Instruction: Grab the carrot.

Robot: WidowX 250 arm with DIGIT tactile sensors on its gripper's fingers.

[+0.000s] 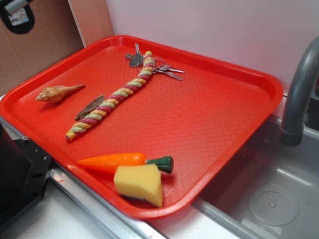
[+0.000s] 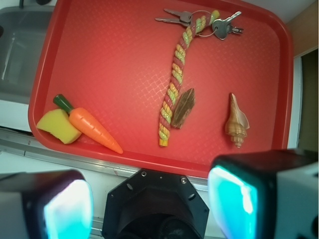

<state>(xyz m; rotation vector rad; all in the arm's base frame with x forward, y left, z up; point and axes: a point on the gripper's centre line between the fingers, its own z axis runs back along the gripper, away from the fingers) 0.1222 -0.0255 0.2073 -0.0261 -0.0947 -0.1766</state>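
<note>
We see a red tray [image 1: 224,124] that carries every item. The carrot [image 2: 93,127] lies flat near the tray's front edge, close to the corner nearest the sink [image 1: 271,199], with its green stem stub toward the sink side and its pointed tip toward the opposite side. A yellow sponge wedge [image 1: 139,184] sits just beside the carrot on the front-edge side; in the exterior view it overlaps the carrot's thick end, and we judge the two to be touching, though the exact contact is hard to confirm.

A twisted multicoloured rope [image 1: 112,100] runs diagonally from the far edge almost to the front edge of the tray. A bunch of keys [image 2: 202,21] lies at its far end. A small brown pod-like piece [image 2: 184,107] rests just beside the rope's near half, and a seashell [image 1: 57,93] lies apart from it, toward the tray edge away from the sink.

In the wrist view, the gripper [image 2: 149,209] hangs off the tray, beyond its front edge. Its two fingers [image 2: 234,204] stand well apart, with nothing between them. The gripper is well apart from the carrot. A grey faucet [image 1: 299,94] stands over the sink.
</note>
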